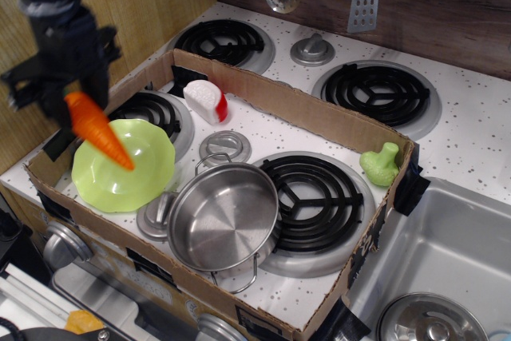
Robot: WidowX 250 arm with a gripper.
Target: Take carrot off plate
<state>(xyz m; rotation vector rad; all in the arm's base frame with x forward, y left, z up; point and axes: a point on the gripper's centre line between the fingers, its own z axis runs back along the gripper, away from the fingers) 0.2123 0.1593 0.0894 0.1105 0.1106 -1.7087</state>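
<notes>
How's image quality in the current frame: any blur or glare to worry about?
In the observation.image view: the gripper and arm are smeared by motion blur, and the carrot is slightly soft too; the plate and cardboard box stay sharp; bright specular highlights on the steel pot; lighting is otherwise even with soft shadows.

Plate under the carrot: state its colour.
Lime green, plain, with a scalloped rim; the plate shows clearly in the only view.

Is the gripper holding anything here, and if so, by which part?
Yes: the gripper holds the carrot by its thick upper end; the pointed tip hangs down in front of the plate.
</notes>
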